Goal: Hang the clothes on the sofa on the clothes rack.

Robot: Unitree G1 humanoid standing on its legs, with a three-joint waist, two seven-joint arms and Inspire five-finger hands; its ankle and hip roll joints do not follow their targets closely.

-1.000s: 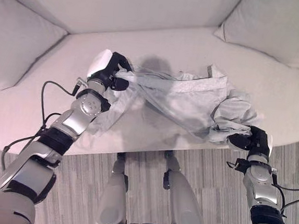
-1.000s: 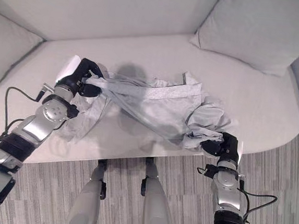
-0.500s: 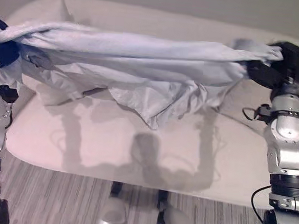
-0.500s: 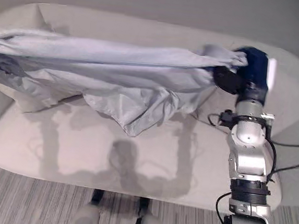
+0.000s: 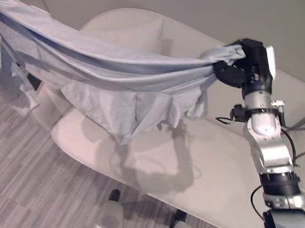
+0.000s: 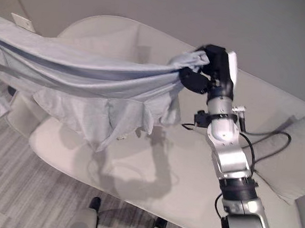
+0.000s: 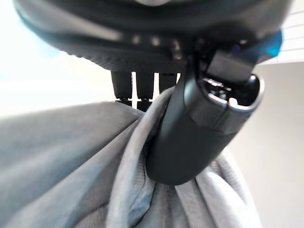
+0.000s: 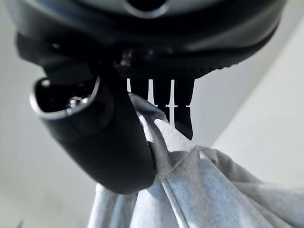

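Note:
A pale grey-blue garment (image 5: 118,73) hangs stretched in the air between my two hands, well above the light sofa (image 5: 212,162). My right hand (image 5: 247,66) is shut on its right end, thumb and fingers pinching the bunched cloth (image 8: 190,180). The garment's left end runs off the upper left edge of the eye views. There my left hand (image 7: 194,128) is shut on it, its thumb pressing the gathered cloth (image 7: 85,166) against the fingers. The garment's lower part sags in folds over the sofa seat.
A grey wall (image 6: 151,7) rises behind the sofa. A cushion (image 6: 293,153) lies at the sofa's right end. Striped wood-look floor (image 5: 30,167) lies in front, at lower left. A white socket plate (image 6: 21,22) sits on the wall at left.
Both hands lifted the garment off the sofa seat and stretched it out in the air. The camera has since swung left, so the sofa has shifted right and floor shows at left.

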